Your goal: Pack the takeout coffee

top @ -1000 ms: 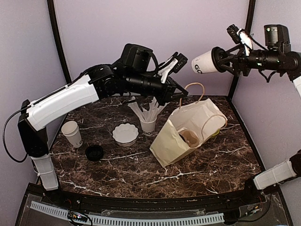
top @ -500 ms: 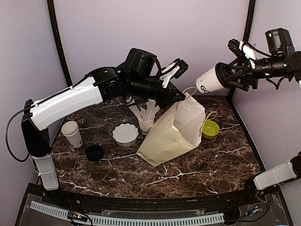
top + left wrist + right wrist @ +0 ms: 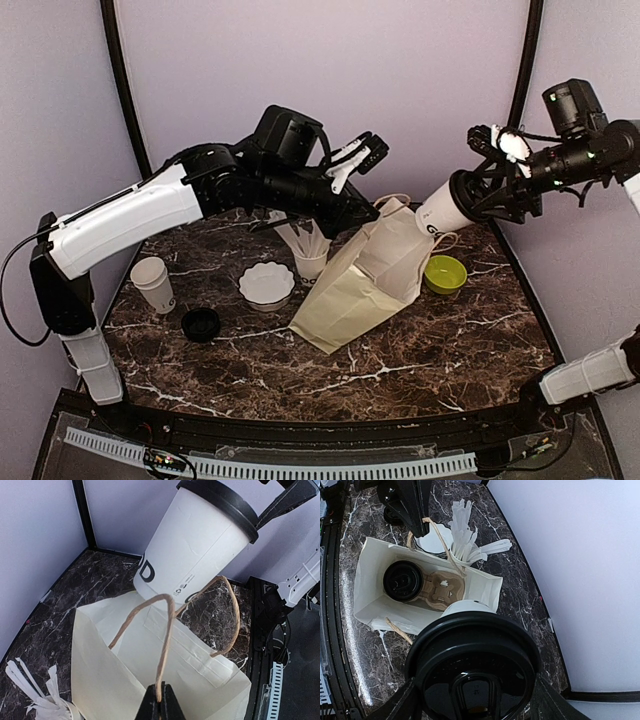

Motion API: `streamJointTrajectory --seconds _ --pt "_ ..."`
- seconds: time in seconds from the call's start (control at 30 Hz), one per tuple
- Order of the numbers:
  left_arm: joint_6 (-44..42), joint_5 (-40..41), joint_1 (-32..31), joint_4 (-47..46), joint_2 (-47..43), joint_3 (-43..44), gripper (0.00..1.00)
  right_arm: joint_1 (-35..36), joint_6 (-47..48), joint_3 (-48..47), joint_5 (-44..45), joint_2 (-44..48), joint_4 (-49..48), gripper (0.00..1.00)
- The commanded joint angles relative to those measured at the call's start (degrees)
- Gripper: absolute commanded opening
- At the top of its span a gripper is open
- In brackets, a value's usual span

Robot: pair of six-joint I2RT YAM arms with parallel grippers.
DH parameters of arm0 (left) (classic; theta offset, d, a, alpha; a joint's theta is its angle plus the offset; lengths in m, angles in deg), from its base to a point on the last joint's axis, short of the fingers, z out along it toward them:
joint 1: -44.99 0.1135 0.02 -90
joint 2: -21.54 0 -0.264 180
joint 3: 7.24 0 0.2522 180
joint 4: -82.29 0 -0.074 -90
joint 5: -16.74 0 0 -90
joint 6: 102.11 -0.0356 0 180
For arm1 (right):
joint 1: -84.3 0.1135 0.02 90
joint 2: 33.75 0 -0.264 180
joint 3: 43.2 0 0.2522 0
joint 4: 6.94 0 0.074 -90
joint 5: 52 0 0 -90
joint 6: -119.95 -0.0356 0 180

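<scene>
Tall white paper coffee cup (image 3: 192, 550) with black lettering and a round black plastic lid hangs tilted in the air over the back right of the dark marble desk (image 3: 420, 350). Its lid end is up and its base points down at the open mouth of the cream paper bag (image 3: 350, 290); whether the base touches the paper cannot be told. The right claw (image 3: 476, 193) grips this coffee cup around its lid, one finger on each side of the rim. The left claw (image 3: 160, 705) is pressed together on one brown twisted-paper handle (image 3: 165, 630), pinching it and holding the bag's top up. Inside the bag, the right wrist view shows a second coffee cup (image 3: 402, 581) with a like black lid standing in a brown cardboard carrier (image 3: 442, 589), an open slot beside it. Left of the bag stands a small white cup of straws (image 3: 312, 262), then a white scalloped bowl (image 3: 267, 284), and farther left a lidless white paper cup (image 3: 153, 283) and a loose black lid (image 3: 200, 323). A green bowl (image 3: 445, 273) sits just right of the bag.
</scene>
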State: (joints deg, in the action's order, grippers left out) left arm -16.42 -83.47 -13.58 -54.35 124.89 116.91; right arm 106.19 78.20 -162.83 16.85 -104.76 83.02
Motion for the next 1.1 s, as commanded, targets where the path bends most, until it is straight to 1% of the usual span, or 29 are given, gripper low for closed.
streamJointTrajectory --seconds 0.0,0.13,0.33,0.47,0.6,0.8,0.87,0.9,0.93,0.97,1.0,1.03,1.07 --pt "0.0 2.5 -0.1 1.4 -3.9 -0.7 0.00 2.4 1.1 2.0 1.9 -1.0 -4.7 0.49" --pt "-1.0 6.1 -0.1 0.8 -5.8 -1.3 0.00 6.6 0.8 4.1 3.4 -1.4 -5.1 0.49" --pt "-3.2 8.8 -0.1 1.2 -6.6 -1.6 0.00 18.8 -1.3 6.0 7.0 -3.2 -4.6 0.49" --pt "-4.3 12.5 -0.2 1.6 -6.5 -1.6 0.00 22.5 -1.3 3.4 4.6 -5.9 -1.8 0.49" --pt "-5.3 15.2 -0.1 1.3 -7.0 -2.1 0.01 25.5 -1.1 0.3 -0.9 -7.7 0.3 0.50" --pt "-4.5 15.9 -0.1 1.1 -7.2 -2.7 0.11 31.8 -1.7 -4.4 -4.1 -12.2 0.8 0.50" --pt "-4.3 16.6 -0.1 1.0 -7.4 -2.9 0.18 34.5 -2.0 -5.9 -4.5 -13.9 0.1 0.50" --pt "-4.3 17.0 -0.1 1.0 -7.5 -3.0 0.24 35.5 -2.3 -6.6 -4.4 -14.8 -0.4 0.49" --pt "-4.3 17.2 -0.1 1.1 -7.8 -3.0 0.28 36.4 -2.7 -6.9 -3.8 -15.7 -1.2 0.49" --pt "-4.3 17.6 -0.1 1.1 -8.1 -3.2 0.35 37.3 -3.2 -7.1 -2.8 -16.4 -2.3 0.48" --pt "-4.3 17.8 -0.1 1.1 -8.5 -3.5 0.38 38.0 -3.6 -7.0 -1.7 -17.1 -3.4 0.47" --pt "-4.3 18.1 -0.1 1.2 -8.8 -3.7 0.44 38.3 -3.7 -7.0 -0.9 -17.8 -4.1 0.47" --pt "-4.3 18.2 -0.1 1.1 -9.4 -4.3 0.46 38.5 -3.9 -6.9 -0.2 -18.5 -4.8 0.46"
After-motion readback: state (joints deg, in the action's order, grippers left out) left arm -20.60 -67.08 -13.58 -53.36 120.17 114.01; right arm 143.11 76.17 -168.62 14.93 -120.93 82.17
